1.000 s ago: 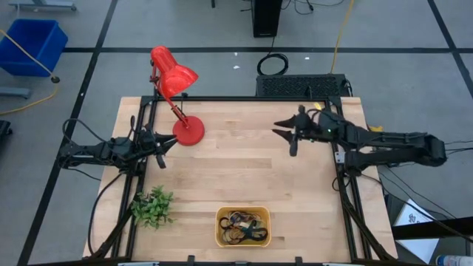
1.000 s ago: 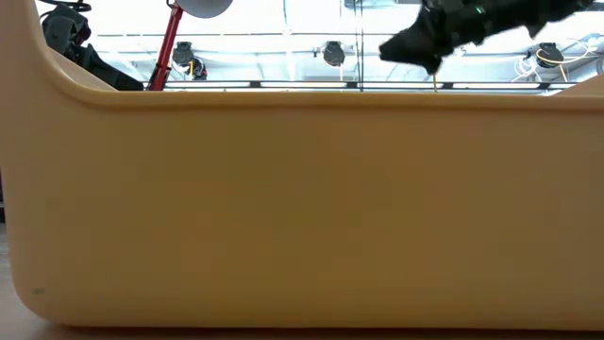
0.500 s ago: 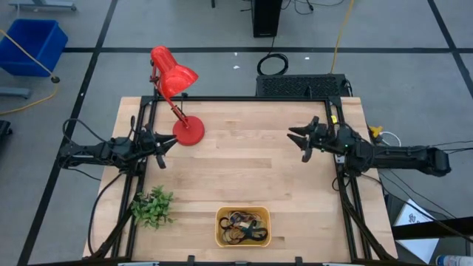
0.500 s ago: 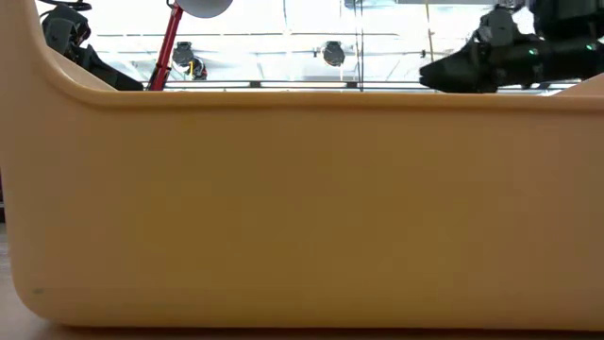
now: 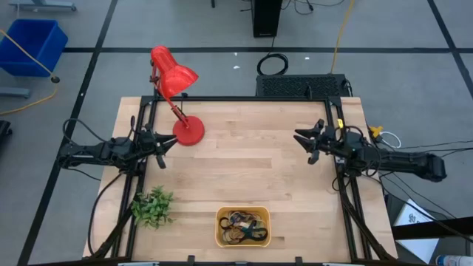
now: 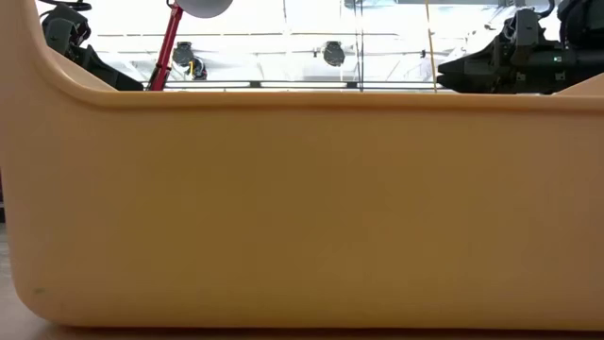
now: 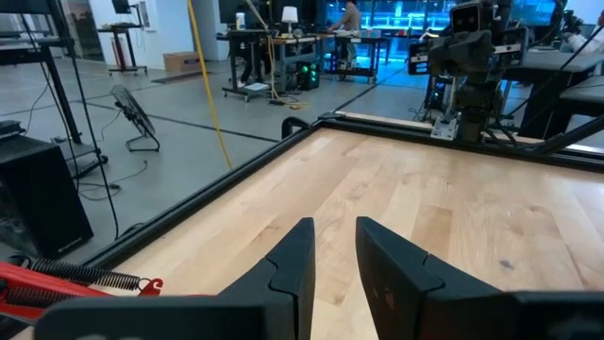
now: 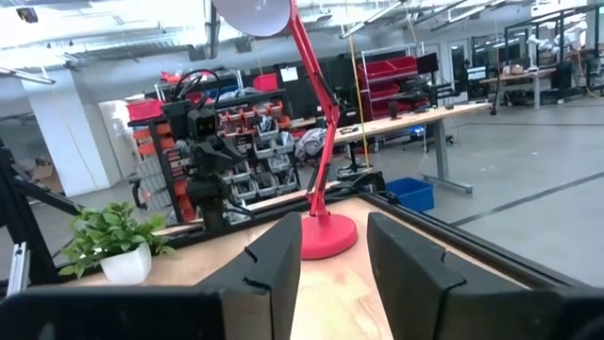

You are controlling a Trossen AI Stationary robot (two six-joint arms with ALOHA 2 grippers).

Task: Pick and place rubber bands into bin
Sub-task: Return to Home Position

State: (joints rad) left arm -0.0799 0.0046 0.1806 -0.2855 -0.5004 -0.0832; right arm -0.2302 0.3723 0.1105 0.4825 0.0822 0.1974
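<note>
Bright even overhead light; faint shadows on table [image 5: 244, 170]; glare behind bin [image 6: 302, 208].

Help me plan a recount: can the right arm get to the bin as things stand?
Probably yes. The right gripper is open and empty, and only bare table lies between it and the bin; lamp and plant stand well left.
</note>
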